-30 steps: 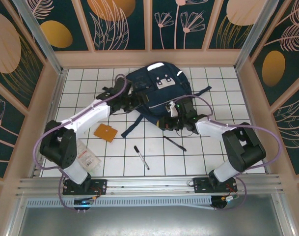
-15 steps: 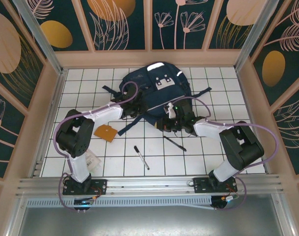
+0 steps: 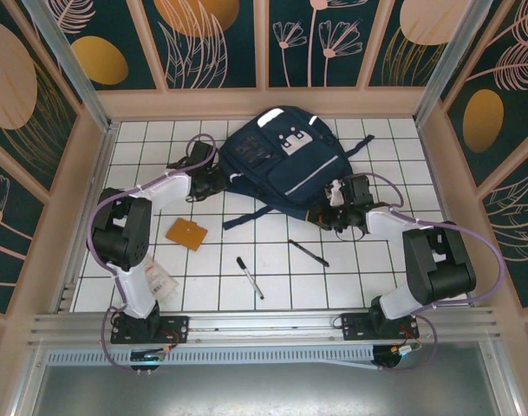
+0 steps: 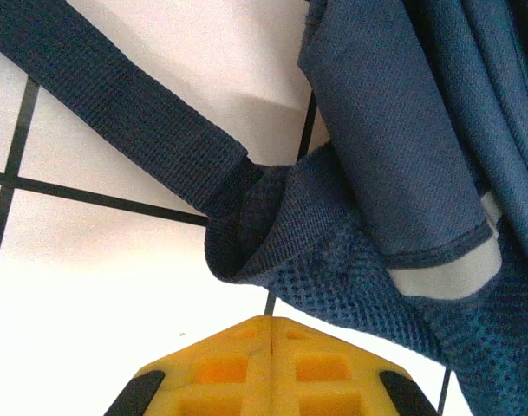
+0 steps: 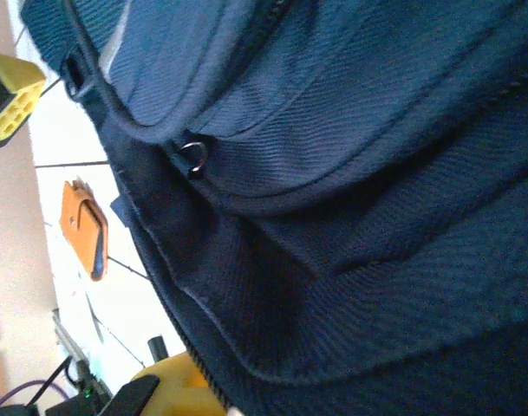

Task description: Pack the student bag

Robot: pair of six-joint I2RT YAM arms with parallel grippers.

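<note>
The student bag (image 3: 281, 165) lies at the far centre of the tiled table (image 3: 368, 277), and the top camera takes it in whole. Closer in, my left wrist camera picks out its strap (image 4: 116, 113) and the mesh corner that meets my left gripper (image 3: 218, 179). There my fingers (image 4: 220, 368) are pressed together; whether cloth is pinched I cannot tell. My right gripper (image 3: 326, 211) is clamped on the bag's near-right hem, below a zip ring (image 5: 192, 159).

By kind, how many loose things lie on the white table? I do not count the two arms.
Student bag: 1
Pens: 2, a marker and a black pen
Orange flat case: 1
White packet: 1
Total: 5
</note>
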